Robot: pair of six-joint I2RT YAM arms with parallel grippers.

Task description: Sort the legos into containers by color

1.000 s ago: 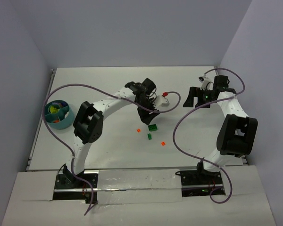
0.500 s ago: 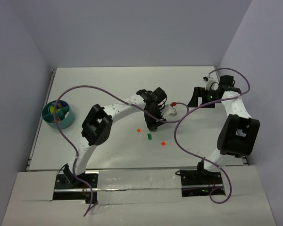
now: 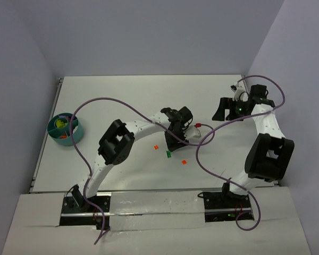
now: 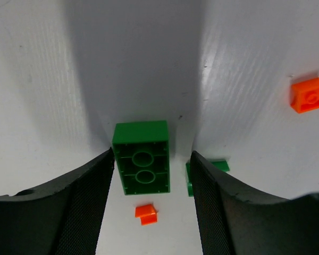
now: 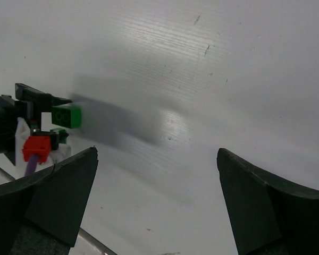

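A dark green brick lies hollow side up between the fingers of my left gripper. The jaws are open. The brick touches the left finger, and white table shows between it and the right finger. A tiny orange bit lies between the fingers, farther from the camera. A small green piece peeks out beside the right finger. From above, the left gripper hides the brick. My right gripper hangs wide open at the far right, holding nothing. The teal bowl sits far left.
Loose on the table lie an orange piece, a small green piece and another orange piece. Purple cables loop over the middle of the table. The right wrist view catches the green brick at its left edge.
The left arm has swung right and nearer, bringing its open jaws down around the green brick. The right arm drew back slightly to the right, still open.
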